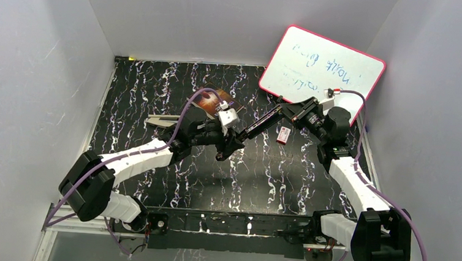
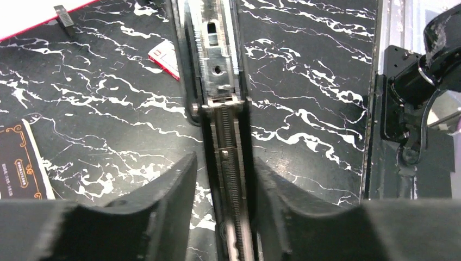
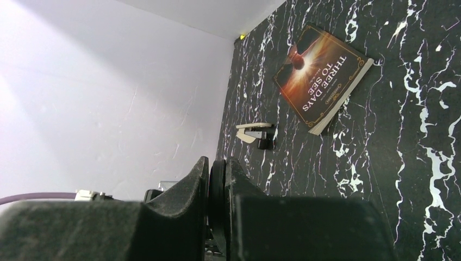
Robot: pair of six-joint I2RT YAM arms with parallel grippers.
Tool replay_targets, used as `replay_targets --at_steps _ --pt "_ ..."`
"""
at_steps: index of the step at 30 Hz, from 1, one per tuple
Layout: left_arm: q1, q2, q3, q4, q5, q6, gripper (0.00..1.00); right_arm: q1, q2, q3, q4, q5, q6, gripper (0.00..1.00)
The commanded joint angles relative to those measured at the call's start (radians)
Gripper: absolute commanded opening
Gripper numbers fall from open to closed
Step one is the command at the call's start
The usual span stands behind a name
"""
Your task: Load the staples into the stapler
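Note:
The black stapler (image 1: 258, 126) hangs open above the table, stretched between both grippers. My left gripper (image 1: 226, 147) is shut on its lower end. In the left wrist view the silver magazine and spring rail (image 2: 223, 81) run between my left gripper's fingers (image 2: 223, 163). My right gripper (image 1: 282, 111) is shut on the stapler's thin black lid (image 3: 217, 179), as the right wrist view (image 3: 217, 163) shows. The small white-and-red staple box (image 1: 283, 135) lies on the table under the stapler and also shows in the left wrist view (image 2: 164, 58). No loose staple strip shows.
A book (image 1: 213, 98) lies at the back centre and shows in the right wrist view (image 3: 321, 76). A beige and black desk tool (image 1: 160, 120) lies left of it. A whiteboard (image 1: 322, 66) leans on the back wall. Grey walls enclose the table.

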Motion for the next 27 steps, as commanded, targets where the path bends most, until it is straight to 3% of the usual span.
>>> replay_targets --at_steps 1,5,7,16,22,27 --pt "-0.002 -0.009 0.056 0.020 -0.004 0.021 0.31 -0.001 -0.031 0.015 0.113 -0.016 0.048 0.00" --pt "-0.001 0.009 0.075 -0.001 -0.024 0.048 0.07 -0.001 -0.041 -0.004 0.098 -0.015 0.039 0.00" --pt "-0.001 0.002 0.085 -0.026 -0.030 0.072 0.00 -0.001 -0.052 -0.010 0.082 -0.010 0.024 0.06" --pt "0.013 -0.095 0.085 -0.216 0.041 0.247 0.00 0.000 -0.126 0.033 -0.136 0.133 -0.148 0.48" --pt "0.029 -0.179 0.048 -0.342 0.035 0.338 0.00 -0.002 -0.232 0.029 -0.284 0.296 -0.294 0.57" --pt "0.055 -0.221 0.039 -0.447 0.038 0.418 0.00 -0.002 -0.304 -0.024 -0.313 0.359 -0.419 0.60"
